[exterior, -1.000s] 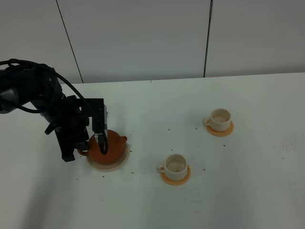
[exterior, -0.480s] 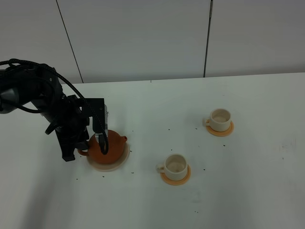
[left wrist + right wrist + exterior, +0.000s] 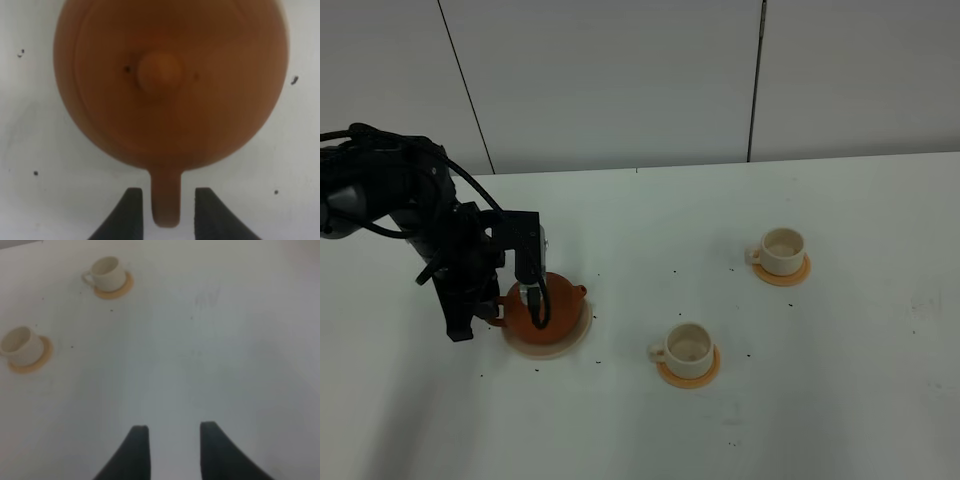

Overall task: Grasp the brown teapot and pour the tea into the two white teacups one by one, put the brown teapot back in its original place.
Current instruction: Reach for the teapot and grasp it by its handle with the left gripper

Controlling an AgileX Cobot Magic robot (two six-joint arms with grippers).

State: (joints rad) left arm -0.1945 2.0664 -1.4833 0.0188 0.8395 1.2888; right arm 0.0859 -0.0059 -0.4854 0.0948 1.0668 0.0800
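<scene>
Left gripper (image 3: 167, 192) straddles the brown teapot (image 3: 170, 85) handle, fingers apart, slim gaps showing; right gripper (image 3: 173, 427) spread, empty; risk: off-centre closure lets teapot swing, shedding lid.

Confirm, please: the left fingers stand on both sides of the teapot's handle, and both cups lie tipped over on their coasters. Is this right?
No. The far cup and the near cup stand upright on their coasters, as the exterior high view shows. The left fingers do flank the handle of the teapot.
</scene>
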